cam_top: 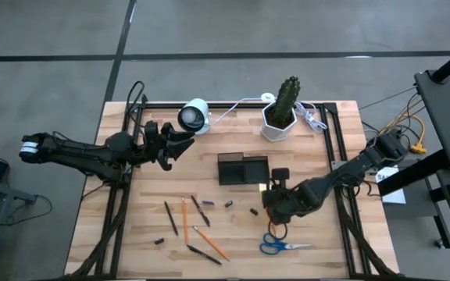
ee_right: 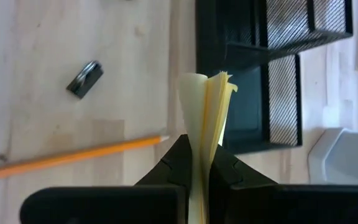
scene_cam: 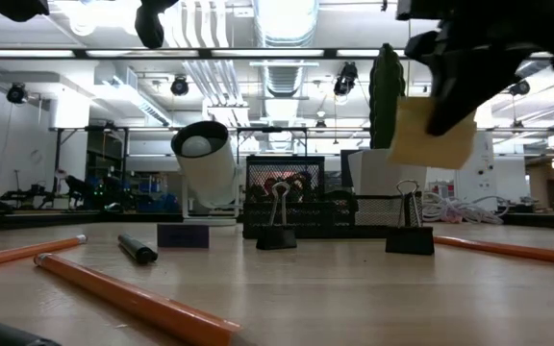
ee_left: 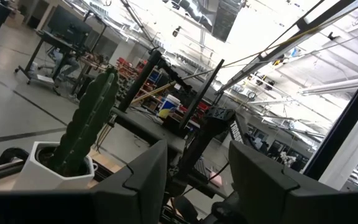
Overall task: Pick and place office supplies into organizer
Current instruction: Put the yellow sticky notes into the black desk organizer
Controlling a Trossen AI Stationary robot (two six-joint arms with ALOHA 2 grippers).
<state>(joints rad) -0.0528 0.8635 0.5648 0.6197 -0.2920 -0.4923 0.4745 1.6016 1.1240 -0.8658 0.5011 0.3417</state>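
Right gripper [ee_right: 201, 163] has its fingers pinched on the sticky pad [ee_right: 209, 118], holding it off the table just beside the organizer [cam_top: 242, 169]. Left gripper [cam_top: 180, 143] hangs parted and empty near the table's far-left side.

A green cactus [cam_top: 289, 95] is standing in a white hexagonal pot [cam_top: 276, 125] at the bench's [cam_top: 131, 218] far edge. White cables [cam_top: 311, 117] are lying beside it, and a white lamp [cam_top: 194, 115] is sitting nearby.
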